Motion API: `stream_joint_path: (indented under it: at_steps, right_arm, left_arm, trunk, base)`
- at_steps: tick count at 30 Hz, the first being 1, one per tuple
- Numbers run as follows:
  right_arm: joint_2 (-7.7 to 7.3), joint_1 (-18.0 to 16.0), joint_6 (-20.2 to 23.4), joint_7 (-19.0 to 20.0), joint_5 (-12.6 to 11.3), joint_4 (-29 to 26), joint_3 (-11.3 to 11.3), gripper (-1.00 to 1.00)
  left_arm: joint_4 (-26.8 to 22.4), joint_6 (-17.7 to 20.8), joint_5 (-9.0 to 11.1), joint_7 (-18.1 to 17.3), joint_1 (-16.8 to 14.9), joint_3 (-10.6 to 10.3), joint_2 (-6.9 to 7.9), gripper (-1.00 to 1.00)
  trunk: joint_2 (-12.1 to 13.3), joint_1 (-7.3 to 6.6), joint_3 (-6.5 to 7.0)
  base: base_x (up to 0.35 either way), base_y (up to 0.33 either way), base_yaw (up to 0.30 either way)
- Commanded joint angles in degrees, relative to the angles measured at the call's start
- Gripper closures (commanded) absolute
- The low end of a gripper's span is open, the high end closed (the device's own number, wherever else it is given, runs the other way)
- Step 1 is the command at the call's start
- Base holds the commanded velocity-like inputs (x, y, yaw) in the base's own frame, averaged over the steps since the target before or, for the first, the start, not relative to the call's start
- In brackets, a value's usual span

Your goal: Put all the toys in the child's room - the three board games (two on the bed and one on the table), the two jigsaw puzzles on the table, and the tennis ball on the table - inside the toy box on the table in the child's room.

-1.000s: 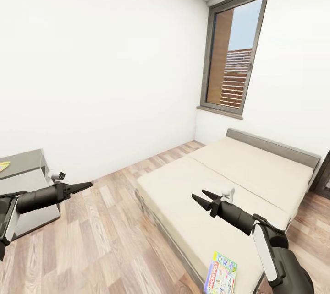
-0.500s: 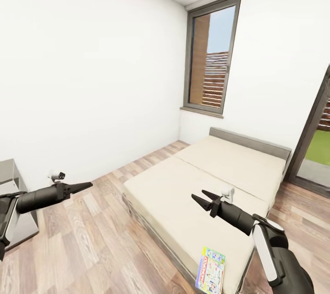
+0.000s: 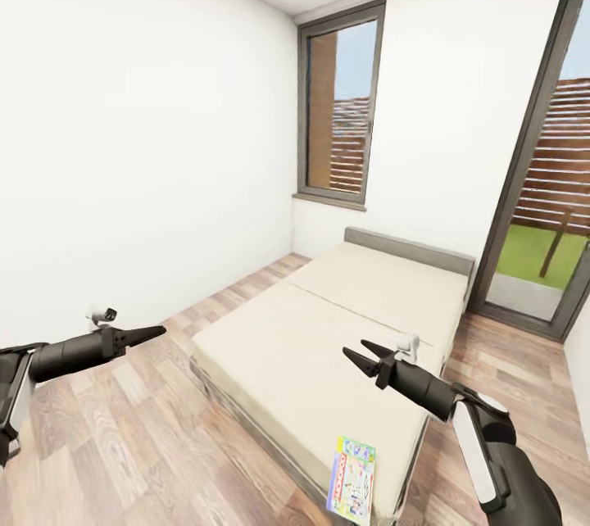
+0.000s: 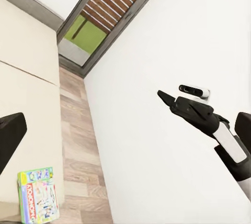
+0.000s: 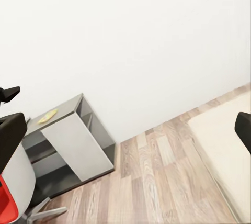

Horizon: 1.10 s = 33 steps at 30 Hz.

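A Monopoly board game (image 3: pixel 352 479) lies on the bed (image 3: pixel 328 346) corner; right hand (image 3: pixel 367 355) spread (left hand (image 3: pixel 152 333) spread too)

A white-blue, green-edged board game (image 3: pixel 352 480) lies on the plain beige bed (image 3: pixel 328 346).

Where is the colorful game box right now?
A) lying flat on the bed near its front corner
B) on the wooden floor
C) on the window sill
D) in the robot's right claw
A: the board game lies flat on the beige bed, close to its near corner, and the right gripper hangs open above the mattress, holding nothing.
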Motion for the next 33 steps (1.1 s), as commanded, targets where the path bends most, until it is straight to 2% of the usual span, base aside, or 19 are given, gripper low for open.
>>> stream_joint_path:
  at_steps: [1, 26, 33]
  right_arm:
    - [0.01, 0.0, 0.5, 0.1, -0.4, 0.0, 0.0, -1.00]
    - [0.01, 0.0, 0.5, 0.0, -0.4, 0.1, -0.1, -1.00]
    - [-0.01, 0.0, 0.5, 0.0, -0.6, 0.1, -0.1, -1.00]
  left_arm:
    - [0.0, 0.6, 0.0, -0.2, 0.0, 0.0, 0.01, -1.00]
    - [0.0, 0.6, -0.1, -0.2, 0.0, 0.0, 0.02, -1.00]
    - [0.0, 0.6, -0.1, -0.2, 0.0, 0.0, 0.01, -1.00]
  trunk:
    - [0.0, 0.02, 0.02]
    - [0.0, 0.02, 1.05]
    - [0.0, 0.02, 1.31]
  base:
    - [0.000, 0.000, -0.257]
    - [0.000, 0.000, -0.257]
    - [0.000, 0.129, -0.181]
